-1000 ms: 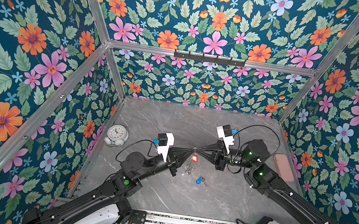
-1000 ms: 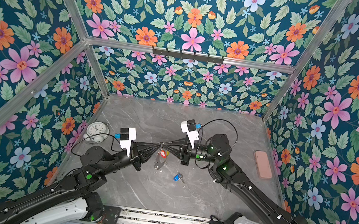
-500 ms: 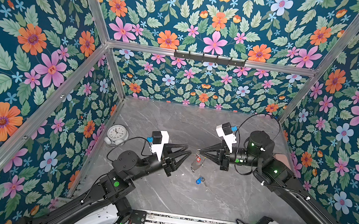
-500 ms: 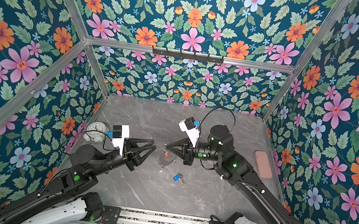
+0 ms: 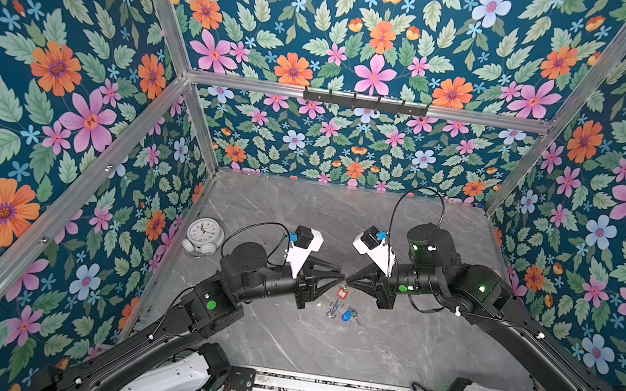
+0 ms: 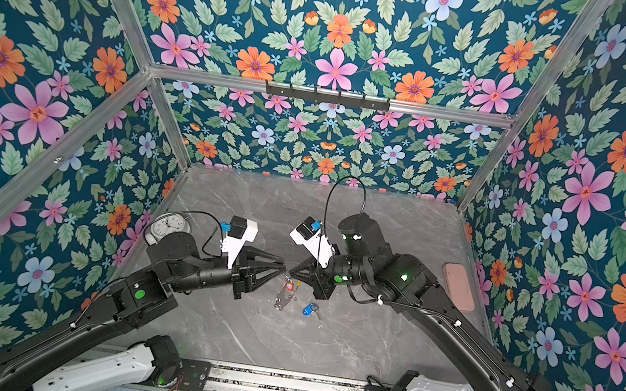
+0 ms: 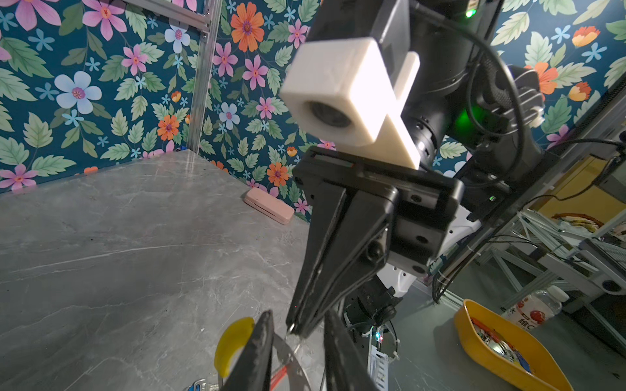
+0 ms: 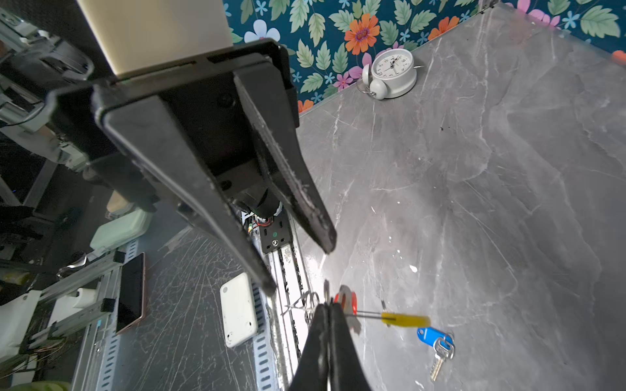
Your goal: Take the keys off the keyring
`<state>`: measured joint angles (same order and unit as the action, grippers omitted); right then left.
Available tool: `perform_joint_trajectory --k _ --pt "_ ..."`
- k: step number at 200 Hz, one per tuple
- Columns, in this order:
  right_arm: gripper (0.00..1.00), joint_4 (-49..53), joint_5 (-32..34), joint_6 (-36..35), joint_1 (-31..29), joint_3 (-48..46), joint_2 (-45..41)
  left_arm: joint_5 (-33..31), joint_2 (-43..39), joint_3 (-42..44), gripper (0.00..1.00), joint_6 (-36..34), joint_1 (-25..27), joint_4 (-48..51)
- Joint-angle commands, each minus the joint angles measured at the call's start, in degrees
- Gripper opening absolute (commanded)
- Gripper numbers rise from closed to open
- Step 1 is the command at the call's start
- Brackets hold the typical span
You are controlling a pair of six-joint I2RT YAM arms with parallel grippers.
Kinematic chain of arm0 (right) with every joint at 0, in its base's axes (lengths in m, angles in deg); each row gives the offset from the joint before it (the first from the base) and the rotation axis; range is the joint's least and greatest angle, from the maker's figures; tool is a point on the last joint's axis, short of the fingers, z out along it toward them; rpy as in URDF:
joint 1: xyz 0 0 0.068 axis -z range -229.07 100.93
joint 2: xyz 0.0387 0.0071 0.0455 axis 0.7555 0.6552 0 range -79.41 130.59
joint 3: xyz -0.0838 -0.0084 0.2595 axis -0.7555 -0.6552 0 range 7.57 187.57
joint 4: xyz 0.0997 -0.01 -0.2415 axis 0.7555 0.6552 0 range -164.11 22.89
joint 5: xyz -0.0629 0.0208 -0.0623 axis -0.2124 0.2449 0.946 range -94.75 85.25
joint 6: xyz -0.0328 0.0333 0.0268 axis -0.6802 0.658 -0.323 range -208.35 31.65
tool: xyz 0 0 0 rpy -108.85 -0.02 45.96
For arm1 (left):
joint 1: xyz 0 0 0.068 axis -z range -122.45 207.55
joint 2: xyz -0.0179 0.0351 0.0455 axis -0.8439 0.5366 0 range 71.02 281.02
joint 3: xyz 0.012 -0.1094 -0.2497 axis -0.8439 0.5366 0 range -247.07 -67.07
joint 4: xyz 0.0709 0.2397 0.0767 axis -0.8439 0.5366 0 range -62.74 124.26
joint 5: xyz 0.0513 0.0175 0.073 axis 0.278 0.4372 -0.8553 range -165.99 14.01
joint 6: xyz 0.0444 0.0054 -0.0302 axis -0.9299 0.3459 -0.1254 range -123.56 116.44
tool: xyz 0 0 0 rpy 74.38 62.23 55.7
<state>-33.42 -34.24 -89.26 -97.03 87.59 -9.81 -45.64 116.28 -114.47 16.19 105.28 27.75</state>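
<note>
My right gripper point(image 8: 327, 306) is shut on the keyring point(image 8: 404, 318), a thin grey hoop with a yellow sleeve, and holds it above the table. In the left wrist view the yellow sleeve point(image 7: 233, 342) shows beside my fingers. The red-tagged key point(image 5: 341, 293) hangs from the hoop just below the right gripper point(image 5: 349, 281). The blue-tagged key point(image 8: 432, 337) lies loose on the grey table, clear of the hoop, in both top views point(image 6: 309, 309). My left gripper point(image 5: 340, 279) is open, its fingers point(image 7: 261, 352) straddling the right gripper's tip point(image 7: 294, 330) and the hoop's rim.
A round white alarm clock point(image 5: 204, 234) stands at the table's left edge. A pink case point(image 6: 457, 285) lies by the right wall. Past the front rail are a white device point(image 8: 238, 309) and a yellow tray point(image 7: 508, 348).
The left gripper let go, drew back and opened, then came forward again to the right gripper's tip. The right gripper stayed shut on the hoop and shifted slightly right.
</note>
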Motion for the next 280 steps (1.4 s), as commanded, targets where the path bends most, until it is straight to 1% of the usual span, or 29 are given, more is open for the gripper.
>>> perform_joint_trajectory --k 1,24,40,108,150,180,212,250,280 --pt "0.00 1.4 1.4 -1.9 -0.1 0.7 -0.2 5.0 -0.3 0.0 0.30 -0.5 -1.4 1.5" --pt "0.00 1.3 1.5 -2.1 -0.1 0.8 -0.2 9.2 0.2 0.5 0.29 0.3 -2.8 0.3" --pt "0.00 1.3 1.6 -2.1 -0.1 0.8 -0.3 10.8 1.0 0.4 0.27 0.5 -3.4 0.0" --pt "0.00 1.7 0.0 -3.0 -0.2 1.4 -0.3 17.3 4.0 0.6 0.27 1.7 -4.2 -2.8" --pt "0.00 1.9 -1.8 -3.9 -0.2 1.5 -0.4 19.5 5.2 0.4 0.24 1.8 -4.2 -3.0" --pt "0.00 2.5 -3.3 -4.8 -0.2 1.4 -0.5 19.5 5.5 0.3 0.24 1.7 -4.2 -2.8" --pt "0.00 3.2 -3.4 -5.2 -0.2 1.2 -0.9 19.4 4.7 0.3 0.24 1.4 -4.8 -2.3" --pt "0.00 2.2 -4.6 -5.0 -0.1 1.2 -0.7 21.7 4.8 0.4 0.16 2.0 -4.8 -4.1" --pt "0.00 1.8 -4.9 -4.9 -0.2 1.3 -0.3 23.2 5.2 0.6 0.14 2.4 -4.8 -4.8"
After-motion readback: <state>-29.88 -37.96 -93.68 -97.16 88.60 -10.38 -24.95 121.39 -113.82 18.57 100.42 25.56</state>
